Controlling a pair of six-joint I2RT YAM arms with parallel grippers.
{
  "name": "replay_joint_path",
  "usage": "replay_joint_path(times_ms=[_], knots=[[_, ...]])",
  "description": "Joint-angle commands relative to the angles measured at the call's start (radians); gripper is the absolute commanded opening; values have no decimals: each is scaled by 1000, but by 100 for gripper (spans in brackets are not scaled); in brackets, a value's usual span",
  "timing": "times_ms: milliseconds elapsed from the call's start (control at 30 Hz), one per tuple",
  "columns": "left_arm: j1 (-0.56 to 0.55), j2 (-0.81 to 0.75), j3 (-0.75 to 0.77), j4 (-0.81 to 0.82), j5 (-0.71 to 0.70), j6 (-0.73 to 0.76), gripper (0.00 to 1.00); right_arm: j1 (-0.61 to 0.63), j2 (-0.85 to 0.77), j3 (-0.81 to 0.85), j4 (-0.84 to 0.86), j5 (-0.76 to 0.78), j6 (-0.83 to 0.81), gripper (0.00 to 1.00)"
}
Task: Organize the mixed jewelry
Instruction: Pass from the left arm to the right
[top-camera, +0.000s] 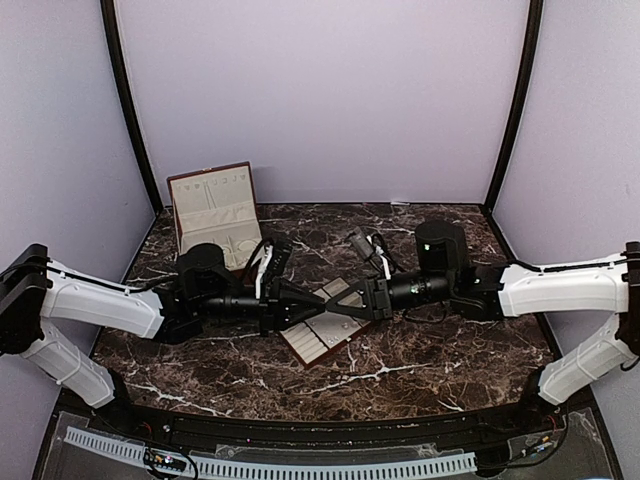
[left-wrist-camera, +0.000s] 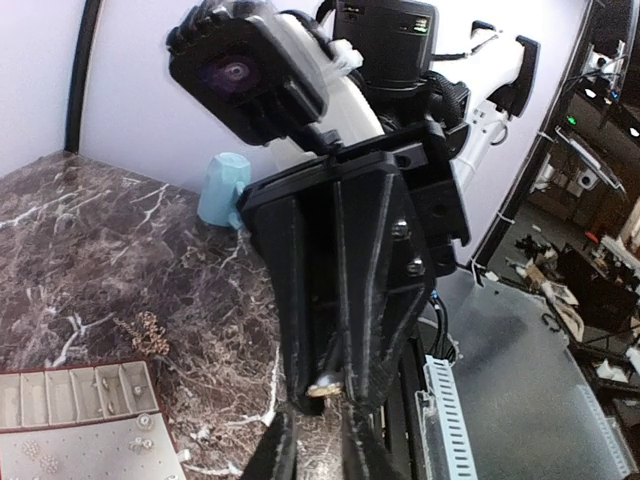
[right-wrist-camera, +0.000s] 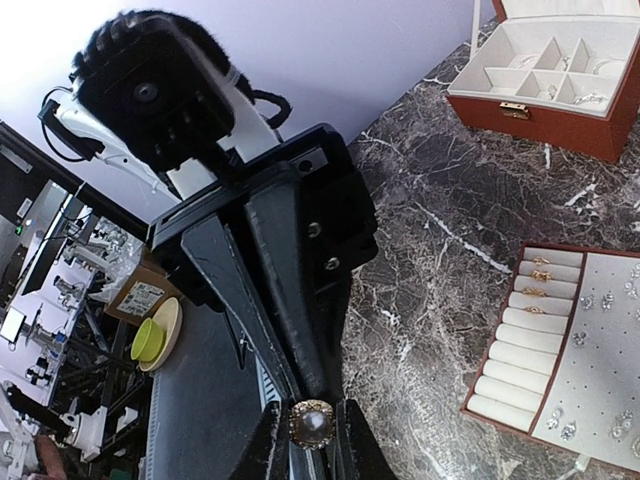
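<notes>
top view. left gripper and right gripper meet tip to tip over the middle of the table. whatever lies between the tips is too small to make out. the arms cover much of the tray beneath them. box stands open at back left, well apart; its contents are mere specks.

left wrist view. the left fingers are cut off at the lower edge. the right gripper fills the centre and hides the table behind it. ring is a pale glint at that gripper's tips, half in shadow. whether the left jaws grip it cannot be told. a corner of the tray shows at lower left. a small brownish tangle lies on the marble near it, and a teal object sits farther back.

right wrist view. the ring is plain here, gold-rimmed with a pale stone. it is clenched between the right fingertips, and the left gripper's nearly closed tips reach it from above. only this view shows:
- gold bands in the tray's upper rolls
- studs on the flat panel beside them
- pieces in the box compartments

the tray is cut off at the right edge.
</notes>
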Motion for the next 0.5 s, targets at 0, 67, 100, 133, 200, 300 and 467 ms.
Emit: replay_joint_path(times_ms=[0,67,100,133,200,300,467], knots=[[-2,-35,-30,11,-35,1,30,1,-41,-27,25,62,-24,9],[0,-70,-47,-12,-62,12,43,-2,-47,-35,20,77,-29,8],[4,-83,-59,-32,-81,16,46,-6,-49,-40,20,83,-31,8],[6,-113,-66,-43,-91,23,49,-9,-50,-44,17,86,-34,8],[13,-162,-87,-79,-121,32,52,-11,-49,-50,6,94,-40,8],[47,-224,-100,-157,-145,37,55,-11,-41,-46,-34,118,-65,9],[174,-301,-47,-321,-134,-15,55,-4,-4,-23,-135,204,-100,9]])
